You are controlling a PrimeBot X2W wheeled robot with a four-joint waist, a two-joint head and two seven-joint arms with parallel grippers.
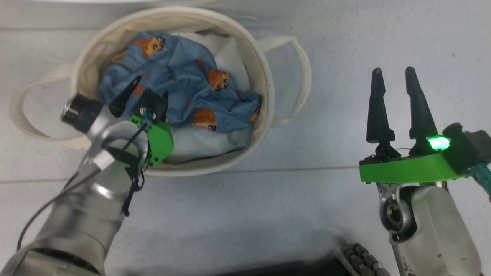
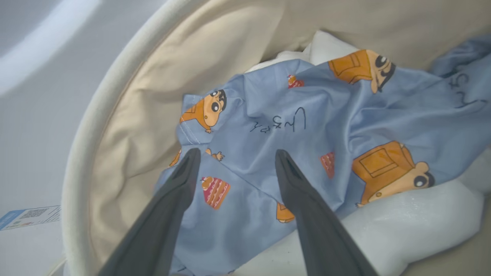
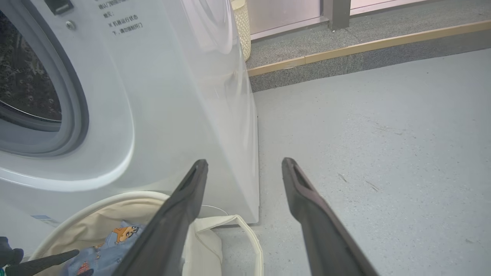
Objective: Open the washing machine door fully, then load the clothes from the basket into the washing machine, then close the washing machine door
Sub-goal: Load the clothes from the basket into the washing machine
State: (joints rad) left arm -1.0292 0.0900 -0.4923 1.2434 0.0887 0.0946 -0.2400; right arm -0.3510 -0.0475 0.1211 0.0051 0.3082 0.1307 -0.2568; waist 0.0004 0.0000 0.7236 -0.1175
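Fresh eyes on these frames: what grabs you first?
The light blue cartoon-print garment lies crumpled in the off-white canvas basket, with the left pincer open over it inside the basket. To the basket's right, the right pincer stands open over the grey floor, a green light glowing at its base. In the right wrist view the white washing machine rises just behind the basket, its steel drum in plain sight.

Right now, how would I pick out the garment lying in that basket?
Find the white washing machine; a round off-white basket sits on the floor at its foot. Inside lies a light blue garment printed with orange cartoon figures, unlike the plain white sheet under it.
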